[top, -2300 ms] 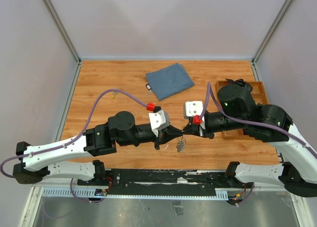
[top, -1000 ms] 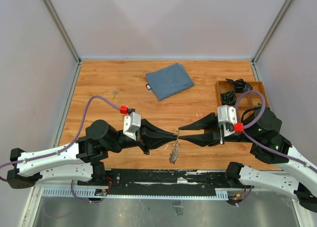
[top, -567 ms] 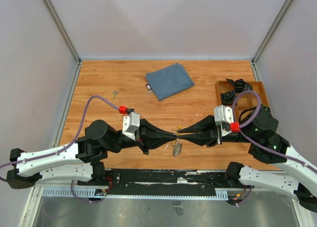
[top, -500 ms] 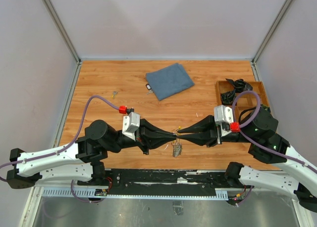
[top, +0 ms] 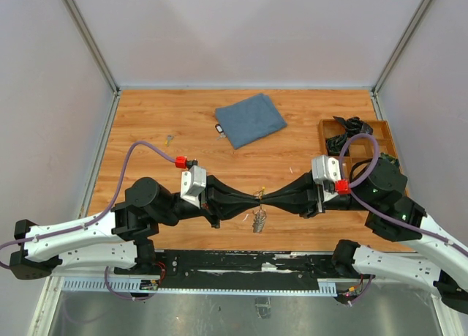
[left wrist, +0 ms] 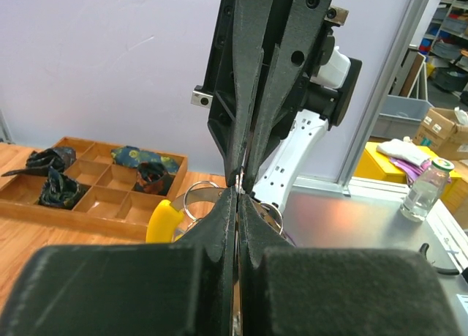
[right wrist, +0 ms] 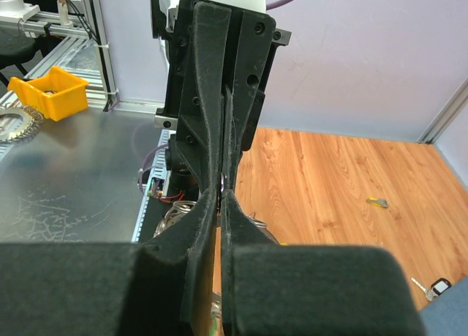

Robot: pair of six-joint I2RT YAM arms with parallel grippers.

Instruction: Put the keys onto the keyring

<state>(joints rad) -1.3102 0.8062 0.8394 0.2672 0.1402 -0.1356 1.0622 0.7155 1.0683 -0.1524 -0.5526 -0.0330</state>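
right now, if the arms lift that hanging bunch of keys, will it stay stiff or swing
Likely floppy: the keys dangle loose below the keyring, so they'd probably swing. Probably light, being small. The thin metal loop may twist in a pinch.

Light was bright and even, shadows faint. The black padded fingers (left wrist: 117,292) (right wrist: 95,292) along the bottom of each wrist frame were blurred; backgrounds were sharp.

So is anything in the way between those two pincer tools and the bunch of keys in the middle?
Nothing visible is. The left tool and the right tool meet tip to tip right at the keyring, and the keys hang just beneath them. The blue cloth and the wooden tray lie well off to the side.
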